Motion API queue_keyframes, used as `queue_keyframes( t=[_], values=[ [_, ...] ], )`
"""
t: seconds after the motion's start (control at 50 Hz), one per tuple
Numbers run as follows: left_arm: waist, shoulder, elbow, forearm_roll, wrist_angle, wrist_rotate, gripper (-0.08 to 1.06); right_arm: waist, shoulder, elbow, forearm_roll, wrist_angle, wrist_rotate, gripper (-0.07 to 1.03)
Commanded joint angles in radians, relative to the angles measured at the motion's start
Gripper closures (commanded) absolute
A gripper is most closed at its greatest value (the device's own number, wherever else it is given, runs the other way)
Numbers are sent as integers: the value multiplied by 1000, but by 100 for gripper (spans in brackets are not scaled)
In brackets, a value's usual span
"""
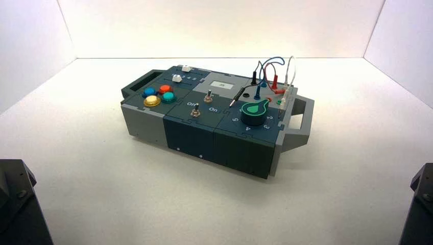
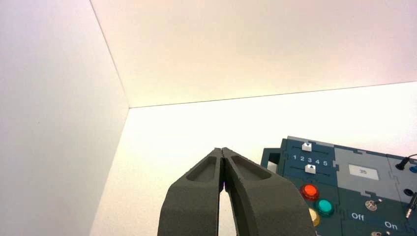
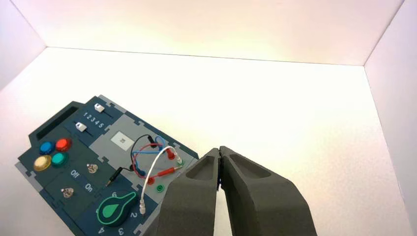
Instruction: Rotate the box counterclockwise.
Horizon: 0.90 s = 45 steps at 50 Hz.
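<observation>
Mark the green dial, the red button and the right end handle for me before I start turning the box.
green dial [image 1: 254,112], high view, on its round top.
red button [image 2: 310,191], left wrist view, centre of its cap.
right end handle [image 1: 304,118], high view, on its outer grey bar.

- You have open white floor [image 1: 214,204] all round the box [image 1: 214,115].
- Looped wires [image 1: 270,71] stand up over its right end, crowding that handle [image 1: 301,120].
</observation>
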Motion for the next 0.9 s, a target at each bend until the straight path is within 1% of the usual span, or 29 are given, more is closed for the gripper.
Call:
queue_keyframes(
  t=[0.02,0.24,0.38,0.46,0.54,0.62,0.66,0.68,0.72,0.78,0.84,0.86,0.9],
  values=[
    [3,8,-11,2,-11,-6,101,-2,12,-15,5,-2,5,98],
    [3,8,-11,0,-9,-6,101,-2,12,-15,6,5,5,98],
    [2,15,-12,-2,-14,-6,101,15,12,-17,21,3,0,98],
    [-3,48,-17,-2,-25,-2,101,28,20,-18,28,2,-2,98],
    [-11,101,-23,-2,-37,2,101,48,41,-26,43,5,-2,98],
    [-20,179,-38,-2,-71,2,101,86,86,-51,81,17,-2,98],
    [-26,232,-52,-2,-103,2,101,120,121,-71,106,26,-3,98],
    [-29,259,-60,-2,-120,2,101,130,130,-75,110,28,-3,98],
    [-32,304,-74,-2,-144,2,101,173,172,-101,130,38,-3,98],
    [-40,400,-115,-2,-183,2,101,225,227,-130,156,54,2,98],
    [-46,486,-160,-2,-202,5,101,288,291,-161,198,75,2,98],
    [-49,523,-176,-2,-209,8,101,299,302,-166,206,77,3,98],
    [-52,577,-207,0,-216,15,101,342,341,-179,235,81,3,98]
  ],
)
